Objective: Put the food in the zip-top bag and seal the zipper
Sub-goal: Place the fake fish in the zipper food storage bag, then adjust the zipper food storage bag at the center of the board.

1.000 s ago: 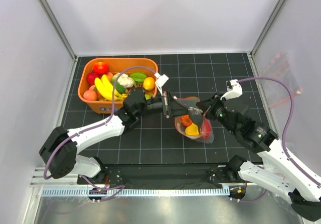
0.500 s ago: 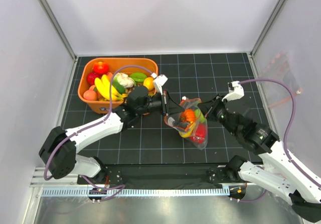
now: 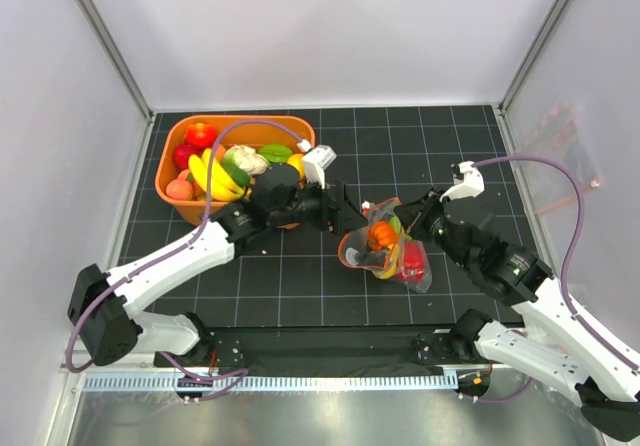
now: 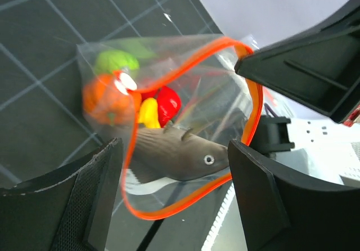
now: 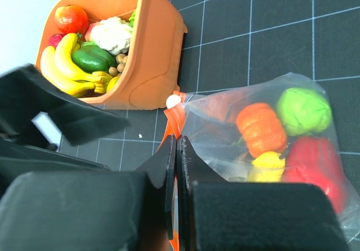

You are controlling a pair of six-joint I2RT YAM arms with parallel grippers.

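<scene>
The left arm [image 3: 190, 256] stretches out long and low. The left gripper [image 4: 174, 203] has its two fingers spread wide apart. Just across from it, the right gripper [image 5: 176, 161] points back at it, its fingers squeezed tight together.

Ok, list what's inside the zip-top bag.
Inside the zip-top bag: an orange pumpkin, a lime-green piece, a red piece, a yellow piece and a grey fish. Anything beneath them is covered.
</scene>
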